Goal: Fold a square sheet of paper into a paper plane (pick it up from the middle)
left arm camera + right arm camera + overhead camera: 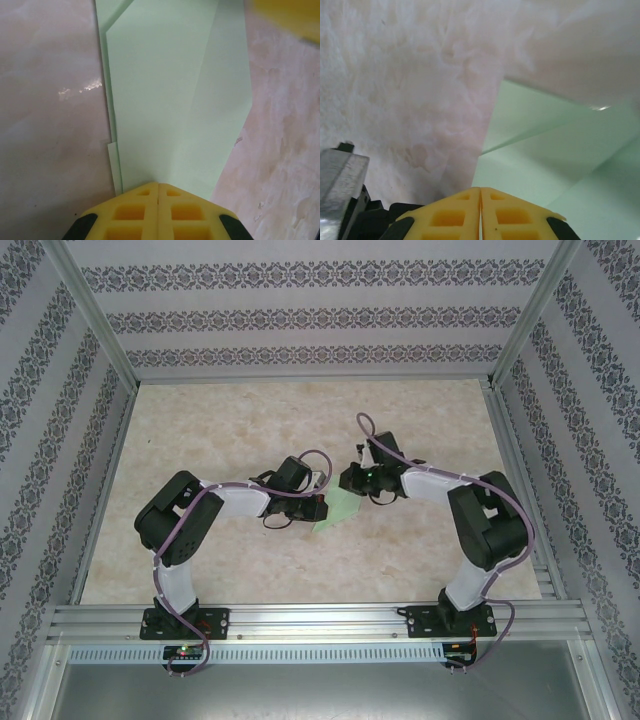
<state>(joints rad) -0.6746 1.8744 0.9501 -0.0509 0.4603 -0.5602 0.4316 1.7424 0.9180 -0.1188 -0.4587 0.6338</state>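
Pale green paper plane [336, 512], partly folded, lies on the table [230, 430] between left gripper [316, 508] and right gripper [350, 480]. Left wrist: 2 fingers [135, 212] pressed together, tip on its near end. Right wrist: likewise closed, tip at the paper's edge. Best to press flat along creases, without dragging.

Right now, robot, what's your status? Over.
Left tool shut, tip on the green paper. Right tool shut, tip at the paper's edge. Paper partly folded, lying on table. Nothing seen blocking.
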